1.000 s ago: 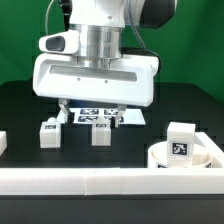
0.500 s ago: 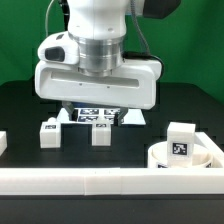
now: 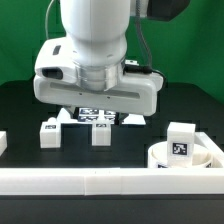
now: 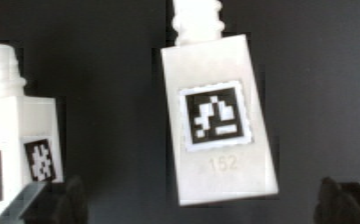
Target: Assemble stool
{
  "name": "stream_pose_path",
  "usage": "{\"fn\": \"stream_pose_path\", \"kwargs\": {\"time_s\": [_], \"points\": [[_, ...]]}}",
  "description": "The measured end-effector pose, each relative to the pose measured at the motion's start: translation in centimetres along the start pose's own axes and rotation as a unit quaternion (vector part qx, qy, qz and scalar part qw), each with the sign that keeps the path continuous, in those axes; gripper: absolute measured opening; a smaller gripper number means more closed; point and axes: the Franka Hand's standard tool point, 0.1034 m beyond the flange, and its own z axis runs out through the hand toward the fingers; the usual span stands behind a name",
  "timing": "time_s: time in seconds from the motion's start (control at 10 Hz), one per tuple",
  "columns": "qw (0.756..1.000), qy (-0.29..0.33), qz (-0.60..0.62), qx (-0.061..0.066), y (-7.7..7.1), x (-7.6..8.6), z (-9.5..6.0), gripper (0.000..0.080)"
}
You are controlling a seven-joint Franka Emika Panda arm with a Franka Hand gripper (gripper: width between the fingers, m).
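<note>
The tool gapes over one leg; another leg beside.

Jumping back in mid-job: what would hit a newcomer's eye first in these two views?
The bulky white arm dominates the exterior view's upper middle, above a small leg and a second leg on the black table. In the wrist view a tagged leg lies beneath the open jaws, not gripped. The round seat sits at the exterior view's lower right.
</note>
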Motion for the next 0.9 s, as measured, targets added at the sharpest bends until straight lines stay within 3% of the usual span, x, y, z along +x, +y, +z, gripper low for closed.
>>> {"fn": "stream_pose_path", "kwargs": {"time_s": [0.2,0.5,0.9], "points": [[0.998,0.014,-0.063,0.01,-0.6,0.4,0.0,0.0649],[0.998,0.008,-0.059,0.009,-0.6,0.3,0.2,0.0649],[0.992,-0.116,-0.043,0.0,-1.1,-0.1,1.2,0.0649]]}}
